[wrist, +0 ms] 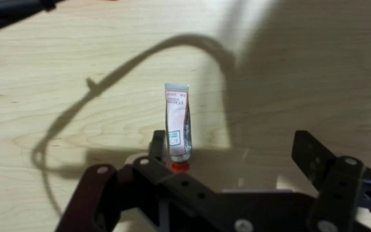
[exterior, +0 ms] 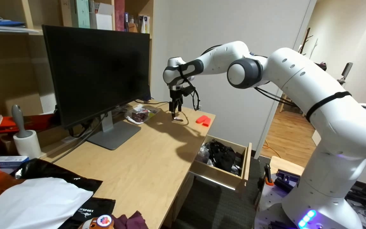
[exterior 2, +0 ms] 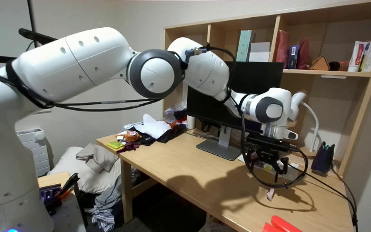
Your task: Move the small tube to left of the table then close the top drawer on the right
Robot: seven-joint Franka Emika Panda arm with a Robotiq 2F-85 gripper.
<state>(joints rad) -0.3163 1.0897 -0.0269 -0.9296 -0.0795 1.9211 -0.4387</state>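
Small tube (wrist: 176,124) lies below the spread pincer (wrist: 230,139); nearer one finger (wrist: 157,144) than the other.

Arm (exterior: 316,86): your Panda rises from its base (exterior: 329,210), base lights (exterior: 306,218) glowing blue.
Elbow (exterior 2: 156,74): bent and dark-ringed, as you see in both exterior views.
Wrist (exterior: 176,74): you have its end facing down.
Gripper (wrist: 230,143): hangs under your wrist, jaws spread wide.
Fingers (wrist: 312,158): in the wrist view you see both, facing each other across the gap.
Cables (exterior 2: 277,185): black, looping beside your gripper.
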